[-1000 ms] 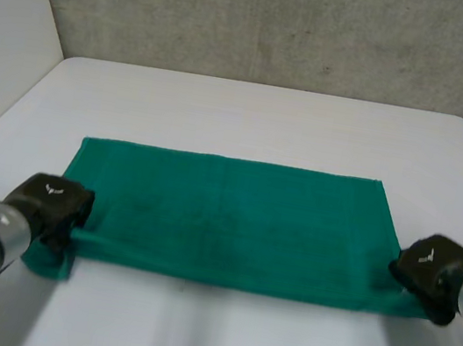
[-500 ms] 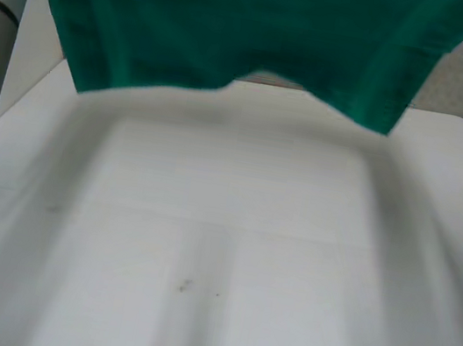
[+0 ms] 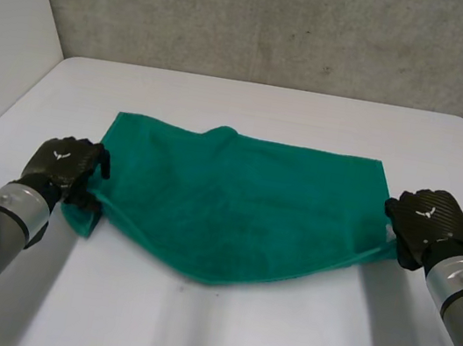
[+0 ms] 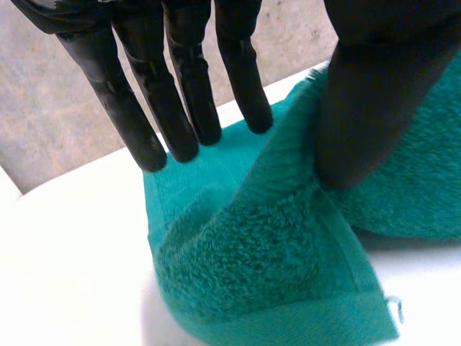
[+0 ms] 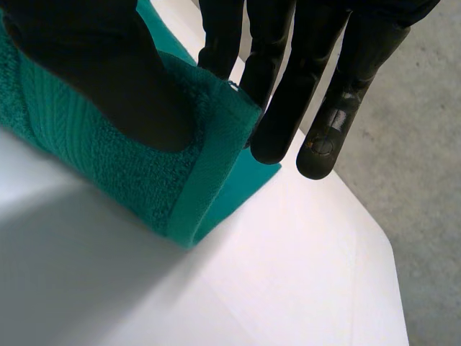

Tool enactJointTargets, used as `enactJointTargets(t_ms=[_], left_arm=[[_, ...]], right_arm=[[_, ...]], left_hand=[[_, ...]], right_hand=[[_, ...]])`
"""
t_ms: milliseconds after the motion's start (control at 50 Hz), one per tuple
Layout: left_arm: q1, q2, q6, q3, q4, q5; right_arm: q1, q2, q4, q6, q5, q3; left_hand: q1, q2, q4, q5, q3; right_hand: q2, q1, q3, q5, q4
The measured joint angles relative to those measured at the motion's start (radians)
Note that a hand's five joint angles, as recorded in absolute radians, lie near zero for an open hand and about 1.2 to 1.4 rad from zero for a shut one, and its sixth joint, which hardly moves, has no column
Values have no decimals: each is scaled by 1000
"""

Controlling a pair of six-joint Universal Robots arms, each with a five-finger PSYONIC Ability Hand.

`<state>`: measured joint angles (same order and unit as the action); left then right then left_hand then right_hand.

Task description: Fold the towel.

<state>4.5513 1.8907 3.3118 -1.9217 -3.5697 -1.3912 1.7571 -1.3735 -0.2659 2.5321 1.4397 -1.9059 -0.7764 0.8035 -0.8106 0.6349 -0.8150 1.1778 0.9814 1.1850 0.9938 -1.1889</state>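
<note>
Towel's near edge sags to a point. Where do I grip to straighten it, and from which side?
At its two end corners, each from the outer side, where the left hand and right hand pinch it now. The towel bows only midway, so pulling the ends apart should flatten it.

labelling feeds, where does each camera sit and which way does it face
Head view: behind and between the arms, looking down at table and towel; both arms, left hand, right hand show.
Left wrist view: on that wrist, looking along the palm; own fingers and thumb pinch a towel corner.
Right wrist view: likewise, at the towel's other end.
All three share the towel.
</note>
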Motion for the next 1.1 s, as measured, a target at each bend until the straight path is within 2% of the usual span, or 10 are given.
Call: enactJointTargets(t_ms=[40, 100, 540, 580, 620, 640, 800, 1020, 1080, 1100], left_arm=[[3, 4, 0, -4, 2, -12], [8, 1, -1, -6, 3, -35], [15, -57, 1, -80, 126, -172], [16, -76, 1, -92, 131, -185], [18, -86, 1, -99, 131, -191], [20, -92, 1, -105, 130, -194], [35, -142, 35, -153, 133, -185], [68, -328, 282, -260, 195, -112], [83, -336, 299, -262, 200, -69], [92, -336, 301, -261, 201, -39]], right_arm=[[-19, 2, 1, 16, 0, -2], [-44, 1, 2, 38, 2, 0], [-105, -17, 2, 60, 2, -11], [-104, -17, 2, 60, 1, -15], [-103, -17, 2, 59, 1, -17], [-102, -16, 2, 57, 0, -19], [-102, -25, 64, 15, -5, -18], [-135, -91, 283, -200, -50, -28], [-143, -96, 286, -211, -63, -33], [-146, -96, 280, -209, -69, -36]], left_hand=[[142, -161, 167, -170, 164], [171, -202, 213, -217, 211], [247, -282, 297, -300, 286], [212, -244, 261, -262, 257], [-114, 33, -24, 17, -20], [-381, 293, -284, 277, -277], [-391, 391, -382, 333, -375], [-391, 394, -385, 333, -377], [-258, 251, -243, 237, -238], [9, 12, -5, 8, -4]], right_hand=[[0, 0, 0, 0, 0], [0, 0, 0, 0, 0], [0, 0, 0, 0, 0], [0, 0, 0, 0, 0], [0, 0, 0, 0, 0], [0, 0, 0, 0, 0], [0, 0, 0, 1, 0], [0, 0, 0, 1, 0], [0, 0, 0, 1, 0], [0, 0, 0, 1, 0]])
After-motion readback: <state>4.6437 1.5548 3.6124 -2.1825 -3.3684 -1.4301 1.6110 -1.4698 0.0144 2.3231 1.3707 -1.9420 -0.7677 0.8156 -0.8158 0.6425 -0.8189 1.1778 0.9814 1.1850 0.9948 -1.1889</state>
